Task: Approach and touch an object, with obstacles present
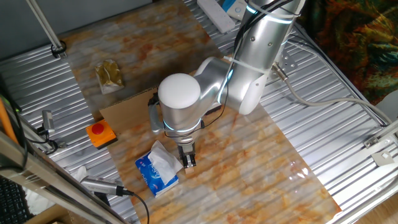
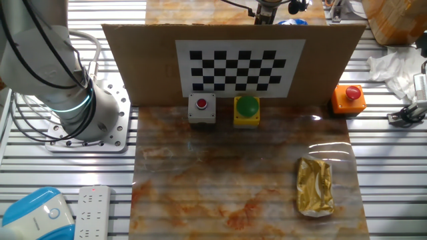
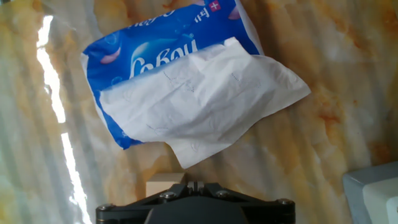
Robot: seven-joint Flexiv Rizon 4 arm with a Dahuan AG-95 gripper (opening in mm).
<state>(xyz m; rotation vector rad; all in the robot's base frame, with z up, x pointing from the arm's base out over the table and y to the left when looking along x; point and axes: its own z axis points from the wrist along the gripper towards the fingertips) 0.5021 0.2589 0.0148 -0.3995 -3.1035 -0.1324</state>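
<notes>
I judged the blue plastic tissue pack point(image 3: 155, 62) soft and light, best touched on top; my gripper point(image 1: 188, 159) looked closed, empty.

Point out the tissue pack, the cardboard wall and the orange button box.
tissue pack point(image 3: 134, 59): hand view, on its blue wrapper.
cardboard wall point(image 2: 143, 67): the other fixed view, on its bare brown face.
orange button box point(image 1: 101, 135): one fixed view, on its orange housing.
</notes>
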